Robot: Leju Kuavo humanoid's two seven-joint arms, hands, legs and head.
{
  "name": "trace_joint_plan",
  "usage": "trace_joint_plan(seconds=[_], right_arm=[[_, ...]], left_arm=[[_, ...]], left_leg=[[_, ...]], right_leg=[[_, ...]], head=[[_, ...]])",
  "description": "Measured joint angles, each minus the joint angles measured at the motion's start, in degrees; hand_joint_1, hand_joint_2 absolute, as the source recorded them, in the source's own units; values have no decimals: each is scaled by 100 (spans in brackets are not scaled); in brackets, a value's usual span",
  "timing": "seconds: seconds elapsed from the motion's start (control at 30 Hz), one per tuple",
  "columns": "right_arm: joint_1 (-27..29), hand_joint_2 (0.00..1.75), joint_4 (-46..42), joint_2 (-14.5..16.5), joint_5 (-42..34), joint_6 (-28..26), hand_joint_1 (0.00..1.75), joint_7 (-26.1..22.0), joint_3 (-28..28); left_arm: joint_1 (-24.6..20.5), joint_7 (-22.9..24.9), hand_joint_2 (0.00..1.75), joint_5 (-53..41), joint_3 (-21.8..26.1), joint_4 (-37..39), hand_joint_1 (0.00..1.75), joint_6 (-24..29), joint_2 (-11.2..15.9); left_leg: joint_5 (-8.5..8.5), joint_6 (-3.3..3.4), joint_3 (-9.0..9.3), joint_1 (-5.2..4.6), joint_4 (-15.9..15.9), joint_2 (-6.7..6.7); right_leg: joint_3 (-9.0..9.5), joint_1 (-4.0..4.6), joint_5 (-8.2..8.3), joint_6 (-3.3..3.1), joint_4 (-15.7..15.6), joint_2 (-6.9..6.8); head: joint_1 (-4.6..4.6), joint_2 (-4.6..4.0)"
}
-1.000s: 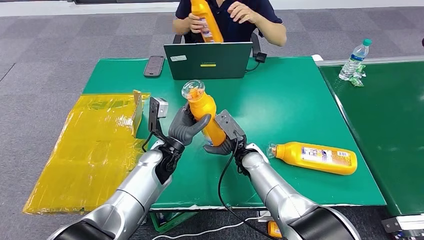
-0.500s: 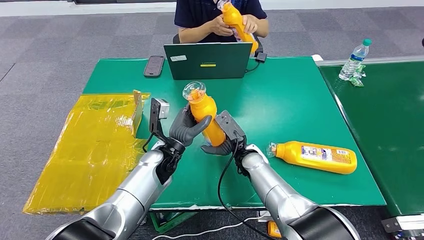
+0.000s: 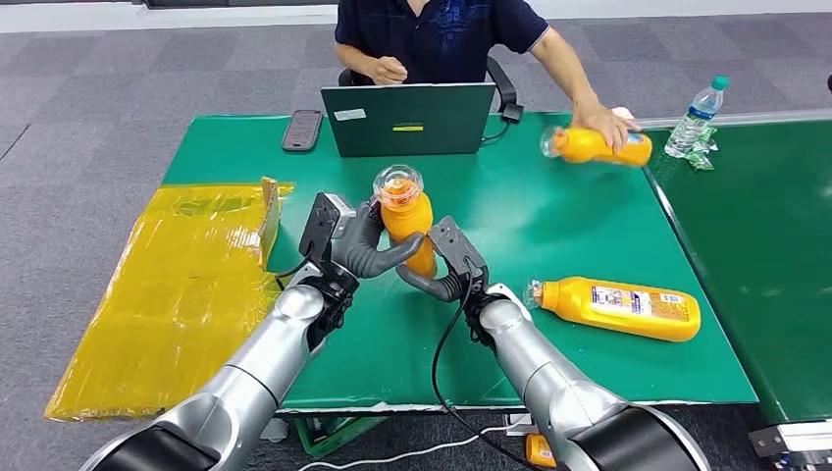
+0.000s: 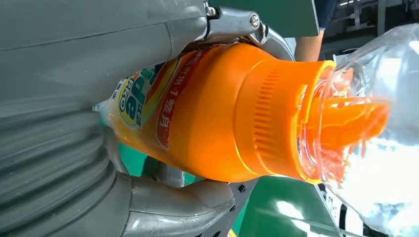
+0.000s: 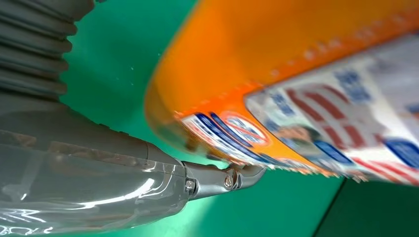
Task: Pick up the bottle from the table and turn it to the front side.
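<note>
The left hand's fingers (image 3: 378, 257) clasp the upright bottle (image 3: 406, 216) mid-table; green table (image 3: 549, 226) open around.

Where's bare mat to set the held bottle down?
Free: the green mat between phone and yellow plastic sheet; also the middle stretch between laptop and lying bottle. Crowded: the far right corner, where a person's hand lays another bottle, and around the left robot hand's held bottle.
</note>
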Motion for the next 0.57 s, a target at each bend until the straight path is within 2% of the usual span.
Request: trace_joint_plan(seconds=[0.07,0.17,0.27,0.37,0.57], right_arm=[[2,175,0,-4,13,1,0,0,-19],[12,175,0,-18,24,-12,0,-9,-32],[40,175,-1,-55,33,10,0,-68,-42],[110,175,-2,-117,32,71,0,-140,-96],[309,175,0,-240,17,200,0,-227,-213]], left_arm=[[-1,-1,175,-54,-22,-44,175,34,18],[-3,-6,175,-384,-81,-110,175,310,54],[-11,23,175,-1159,-145,-257,175,879,172],[-1,163,175,-2146,-172,-488,175,1498,410],[128,438,175,-3776,-171,-1009,175,2324,972]], left_leg=[[0,0,0,0,0,0],[0,0,-2,0,0,-1],[0,0,-2,0,0,1],[0,0,-1,0,0,4],[0,-1,-1,2,-2,5]], right_leg=[[0,0,0,0,0,-1],[0,0,0,0,0,-3],[0,0,0,0,0,-1],[0,1,0,0,0,4],[-1,3,0,-1,2,6]], head=[[0,-1],[-1,-1],[-1,-1],[-2,1],[-2,0]])
